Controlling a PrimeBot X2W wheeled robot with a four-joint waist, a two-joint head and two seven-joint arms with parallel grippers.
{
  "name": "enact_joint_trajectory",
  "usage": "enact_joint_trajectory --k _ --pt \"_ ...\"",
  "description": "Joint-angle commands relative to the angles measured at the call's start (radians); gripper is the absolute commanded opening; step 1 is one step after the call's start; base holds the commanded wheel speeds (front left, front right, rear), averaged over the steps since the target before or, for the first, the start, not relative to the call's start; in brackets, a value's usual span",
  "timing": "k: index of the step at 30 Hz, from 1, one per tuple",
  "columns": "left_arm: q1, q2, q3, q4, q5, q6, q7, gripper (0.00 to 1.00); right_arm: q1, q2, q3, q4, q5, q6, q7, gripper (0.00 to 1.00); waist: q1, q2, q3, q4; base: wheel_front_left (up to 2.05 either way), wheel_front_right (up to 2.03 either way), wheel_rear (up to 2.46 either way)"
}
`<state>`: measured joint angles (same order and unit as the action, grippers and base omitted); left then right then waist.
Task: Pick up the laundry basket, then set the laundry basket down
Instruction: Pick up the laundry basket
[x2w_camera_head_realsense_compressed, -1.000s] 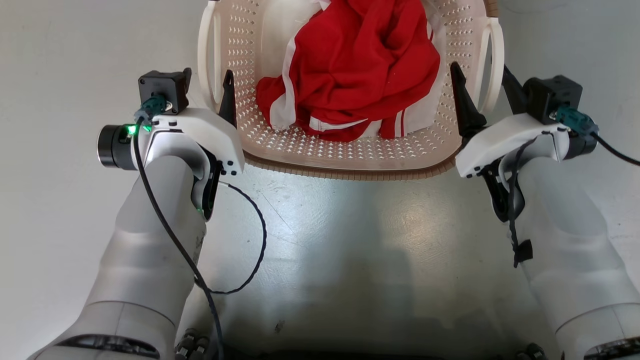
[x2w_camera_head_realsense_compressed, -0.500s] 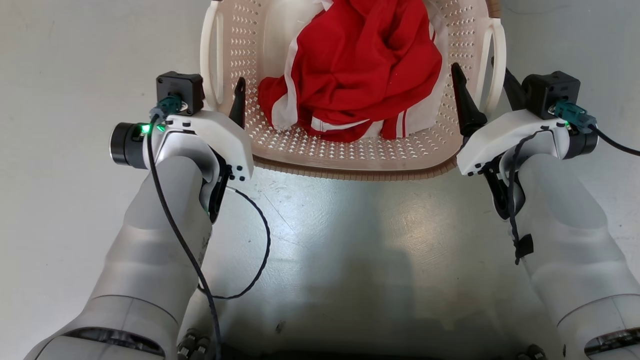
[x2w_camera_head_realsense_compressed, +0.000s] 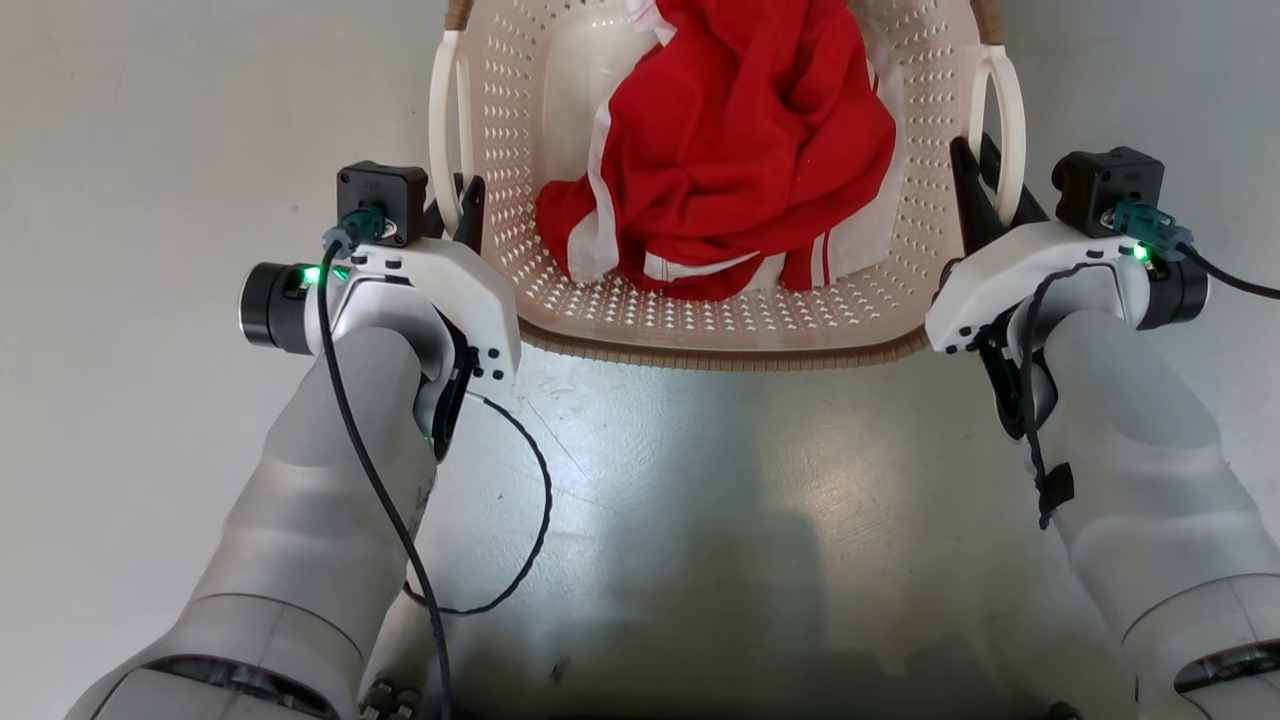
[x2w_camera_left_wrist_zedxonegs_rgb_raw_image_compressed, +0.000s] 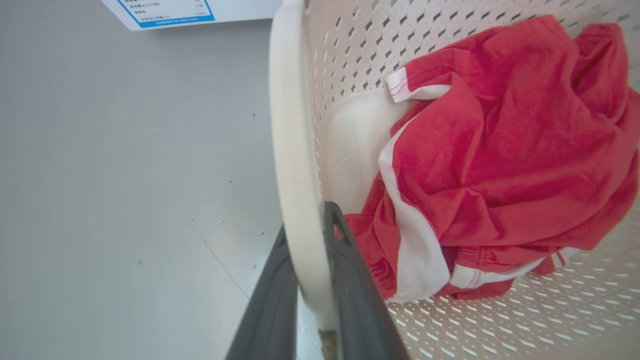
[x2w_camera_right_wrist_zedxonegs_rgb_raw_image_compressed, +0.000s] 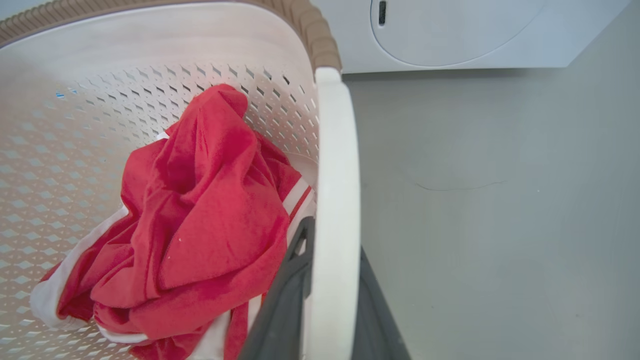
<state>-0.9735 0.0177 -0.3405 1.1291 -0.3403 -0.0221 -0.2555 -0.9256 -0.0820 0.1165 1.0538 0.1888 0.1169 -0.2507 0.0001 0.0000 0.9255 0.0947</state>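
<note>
Two sets of jaws clamp the laundry basket (x2w_camera_head_realsense_compressed: 720, 357), left handle (x2w_camera_left_wrist_zedxonegs_rgb_raw_image_compressed: 292, 175) and right handle (x2w_camera_right_wrist_zedxonegs_rgb_raw_image_compressed: 335, 175) pinched between them.

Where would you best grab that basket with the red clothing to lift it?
Probably by the left handle and right handle, coming in from each side with one finger inside the loop, one outside. They are thin bars standing off the laundry basket on opposite sides, so it should lift level. The left gripper and right gripper pinch them so.
</note>
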Motion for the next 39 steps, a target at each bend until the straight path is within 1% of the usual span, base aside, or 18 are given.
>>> enact_joint_trajectory --k 1,9,14,20,26,30,39 --pt "0.021 0.033 -0.001 -0.014 -0.017 0.006 -0.006 0.0 0.031 0.032 0.031 0.001 -0.001 0.014 -0.011 0.0 0.0 0.0 -0.013 -0.001 0.0 0.0 0.0" --pt "0.062 0.033 -0.064 -0.021 -0.091 0.02 -0.006 0.0 0.037 0.032 0.024 0.064 -0.024 0.014 -0.011 0.0 0.0 0.0 -0.076 -0.007 0.0 0.0 0.0" --pt "0.102 0.033 -0.104 -0.019 -0.146 0.033 -0.006 0.0 0.054 0.032 0.029 0.11 -0.024 0.014 -0.011 0.0 0.0 0.0 -0.139 -0.01 0.0 0.0 0.0" --pt "0.16 0.033 -0.152 -0.014 -0.204 0.046 -0.006 0.0 0.09 0.032 0.063 0.155 -0.001 0.014 -0.011 0.0 0.0 0.0 -0.228 -0.013 0.0 0.0 0.0" --pt "0.233 0.033 -0.213 0.001 -0.267 0.051 -0.006 0.0 0.153 0.032 0.132 0.191 0.059 0.014 -0.003 0.0 0.0 0.0 -0.339 -0.017 0.0 0.0 0.0" --pt "0.286 0.033 -0.256 0.028 -0.315 0.048 -0.004 0.0 0.214 0.032 0.193 0.2 0.118 0.014 0.033 0.0 0.0 0.0 -0.425 -0.02 0.0 0.0 0.0" --pt "0.413 0.033 -0.337 0.074 -0.402 0.055 0.043 0.0 0.366 0.032 0.33 0.178 0.26 0.014 0.11 0.0 0.0 0.0 -0.621 -0.034 0.0 0.0 0.0"
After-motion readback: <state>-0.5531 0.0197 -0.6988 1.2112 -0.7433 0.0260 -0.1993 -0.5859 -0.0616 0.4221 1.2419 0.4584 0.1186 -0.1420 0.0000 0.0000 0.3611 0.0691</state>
